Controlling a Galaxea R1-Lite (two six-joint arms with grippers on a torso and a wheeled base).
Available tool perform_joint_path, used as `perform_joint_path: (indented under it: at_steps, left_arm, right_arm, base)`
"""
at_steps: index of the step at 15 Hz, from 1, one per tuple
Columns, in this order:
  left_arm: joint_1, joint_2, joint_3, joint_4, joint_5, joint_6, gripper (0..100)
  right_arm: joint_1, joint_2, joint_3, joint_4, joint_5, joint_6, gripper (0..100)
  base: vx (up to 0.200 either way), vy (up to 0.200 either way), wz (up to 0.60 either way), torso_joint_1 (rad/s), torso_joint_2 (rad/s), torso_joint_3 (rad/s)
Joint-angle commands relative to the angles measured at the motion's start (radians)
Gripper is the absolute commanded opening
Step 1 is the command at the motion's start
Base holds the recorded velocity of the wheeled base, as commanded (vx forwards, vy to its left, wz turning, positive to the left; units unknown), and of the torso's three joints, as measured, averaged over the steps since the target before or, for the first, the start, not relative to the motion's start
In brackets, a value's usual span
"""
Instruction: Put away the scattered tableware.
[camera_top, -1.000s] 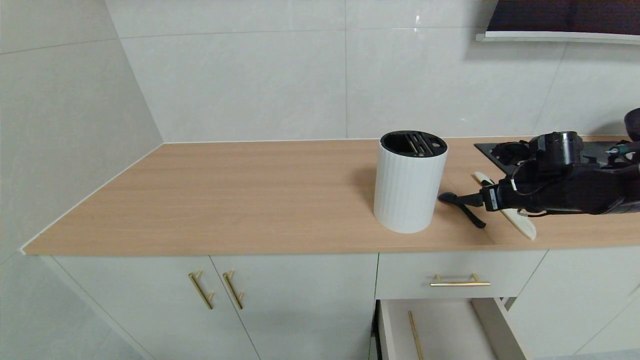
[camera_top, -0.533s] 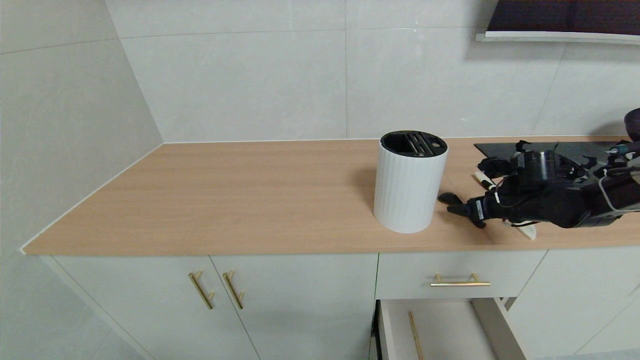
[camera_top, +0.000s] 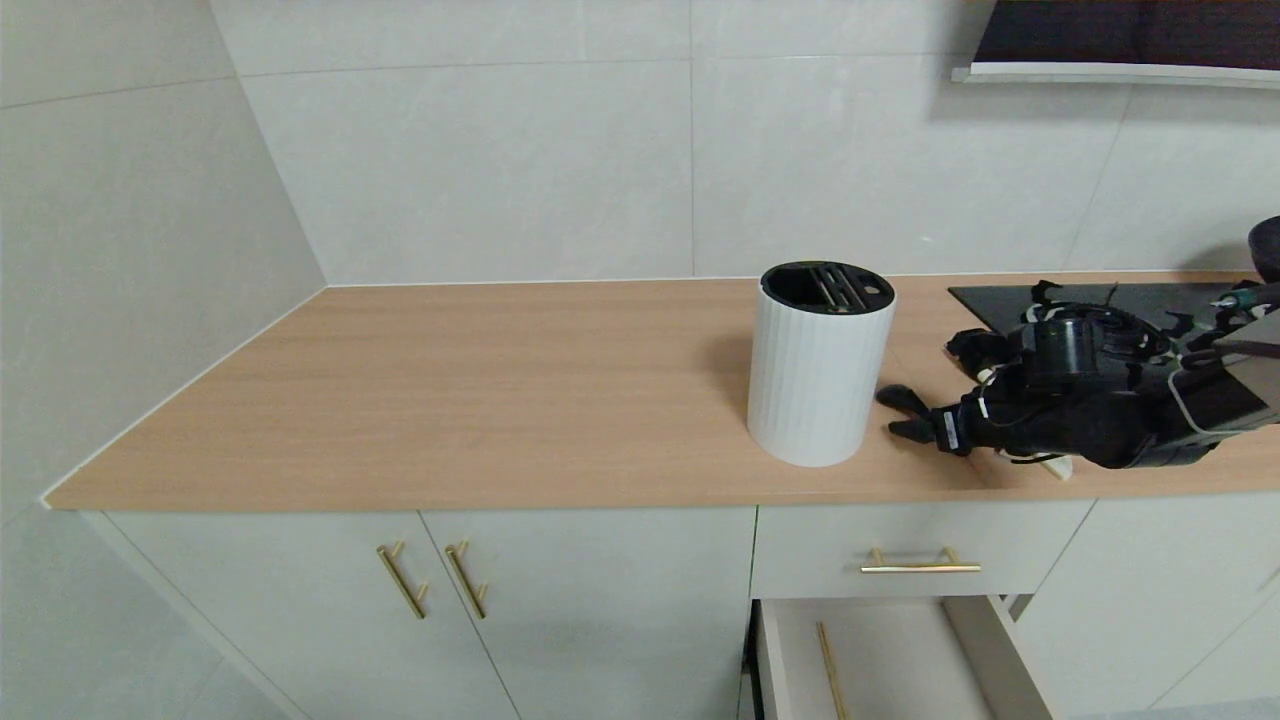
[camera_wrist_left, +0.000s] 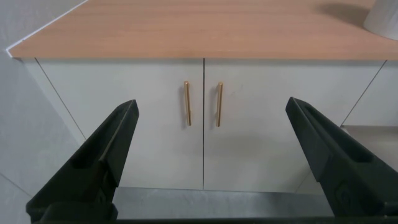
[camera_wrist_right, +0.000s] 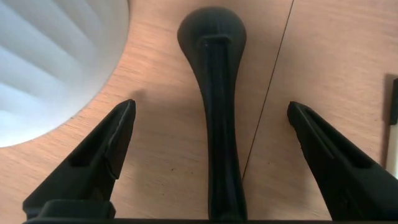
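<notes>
Now low over the utensil

Right gripper (camera_wrist_right: 210, 109) has sunk, jaws wide astride the black utensil (camera_top: 898, 396) lying just right of the holder (camera_top: 820, 365). Farther right, a white spatula (camera_top: 1052, 465) hides mostly under the arm (camera_top: 1100, 425).

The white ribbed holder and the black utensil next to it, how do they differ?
The white ribbed holder stands upright; the black utensil lies flat. The holder is wide and fluted, the utensil slim and smooth. The utensil sits between the open fingers of the right gripper; the holder stands free beside it. Both rest on the wooden countertop.
</notes>
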Motion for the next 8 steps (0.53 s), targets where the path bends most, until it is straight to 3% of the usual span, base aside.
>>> perform_joint_path:
  at_steps: [1,2,8]
  left_arm:
    - [0.000,0.000,0.000,0.000,0.000,0.000,100]
    - [0.000,0.000,0.000,0.000,0.000,0.000,100]
    - [0.000,0.000,0.000,0.000,0.000,0.000,100]
  right_arm:
    - [-0.003,0.017,-0.011,-0.001,-0.001,-0.001,100]
    - [-0.004,0.020,-0.014,-0.001,-0.001,-0.001,0]
    - [-0.003,0.031,-0.018,-0.001,-0.007,-0.001,0]
  base:
    - [0.000,0.000,0.00,0.000,0.00,0.000]
    - [0.000,0.000,0.00,0.000,0.00,0.000]
    - [0.000,0.000,0.00,0.000,0.00,0.000]
